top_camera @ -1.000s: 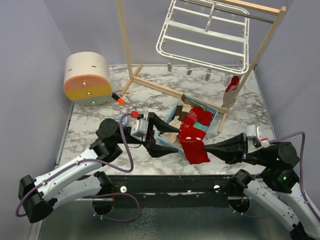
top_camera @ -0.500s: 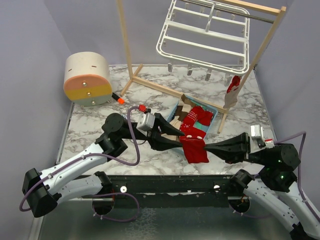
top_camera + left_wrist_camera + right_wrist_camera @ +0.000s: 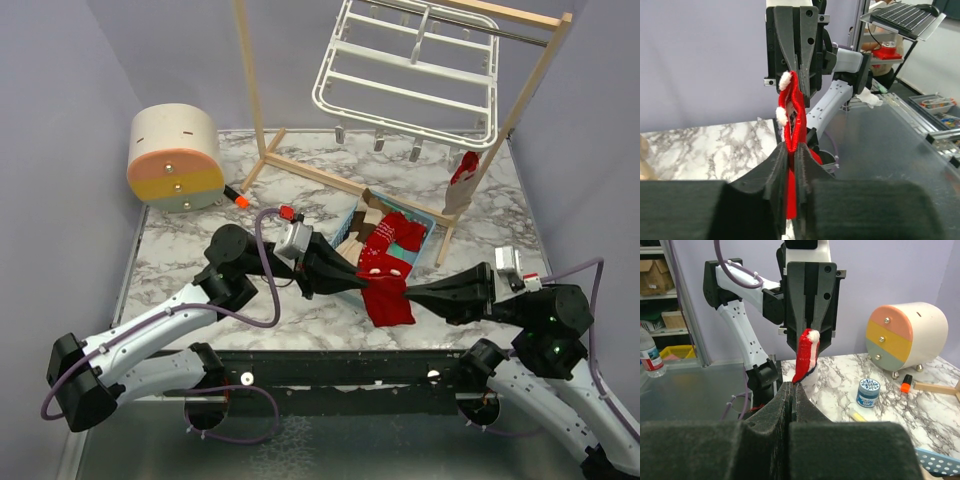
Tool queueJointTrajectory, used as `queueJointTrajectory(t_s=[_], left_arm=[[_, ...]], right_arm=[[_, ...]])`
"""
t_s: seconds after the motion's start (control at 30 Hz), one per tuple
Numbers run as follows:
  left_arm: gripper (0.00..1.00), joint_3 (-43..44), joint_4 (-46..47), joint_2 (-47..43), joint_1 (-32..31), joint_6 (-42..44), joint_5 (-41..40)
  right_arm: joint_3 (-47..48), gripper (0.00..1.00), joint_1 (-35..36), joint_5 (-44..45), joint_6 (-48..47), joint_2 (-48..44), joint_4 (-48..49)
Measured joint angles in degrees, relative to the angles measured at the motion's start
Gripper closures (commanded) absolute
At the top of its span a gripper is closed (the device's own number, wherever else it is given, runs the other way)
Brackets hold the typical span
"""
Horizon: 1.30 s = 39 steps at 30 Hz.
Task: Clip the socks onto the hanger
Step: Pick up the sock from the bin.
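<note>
Hanger [image 3: 405, 90] hangs well behind basket [image 3: 430, 220]; red sock [image 3: 388, 298] is stretched just in front of basket. Left gripper [image 3: 352, 282] and right gripper [image 3: 412, 295] each pinch an opposite edge, jaws closed on fabric. I'd let go with the right gripper, keep hold with the left, and feed one edge into a free clip [image 3: 380, 143] behind basket.

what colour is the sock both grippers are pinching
Bright red with small white marks. The sock shows best in the top external view.
</note>
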Motion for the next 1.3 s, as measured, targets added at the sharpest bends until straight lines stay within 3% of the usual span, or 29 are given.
queueJointTrajectory(t_s=[0.07, 0.17, 0.33, 0.43, 0.7, 0.97, 1.13, 1.3], left_arm=[[1.00, 0.0, 0.3, 0.5, 0.0, -0.3, 0.2], [1.00, 0.1, 0.5, 1.6, 0.0, -0.9, 0.8], [1.00, 0.9, 0.6, 3.0, 0.0, -1.4, 1.0], [1.00, 1.1, 0.8, 3.0, 0.0, -0.6, 0.9], [1.00, -2.5, -4.7, -3.9, 0.0, 12.9, -1.8], [1.00, 2.5, -23.6, -3.1, 0.0, 34.4, -2.8], [1.00, 4.4, -28.7, -3.1, 0.0, 40.9, -4.3], [1.00, 4.6, -30.6, -3.1, 0.0, 43.5, -4.7]], right_arm=[[-0.1, 0.99, 0.0, -0.1, 0.3, 0.3, 0.5], [-0.2, 0.97, 0.0, -0.5, 0.6, 1.2, 0.9], [0.1, 0.54, 0.0, -0.6, -0.1, 4.0, -1.0], [1.5, 0.45, 0.0, -0.2, -1.8, 4.5, -5.0], [9.1, 0.45, 0.0, 3.3, -8.9, 3.5, -14.6], [10.7, 0.55, 0.0, 3.4, -15.6, 8.1, -19.5], [10.7, 0.63, 0.0, 3.4, -17.5, 10.4, -20.0], [10.7, 0.64, 0.0, 3.4, -18.7, 10.9, -20.2]])
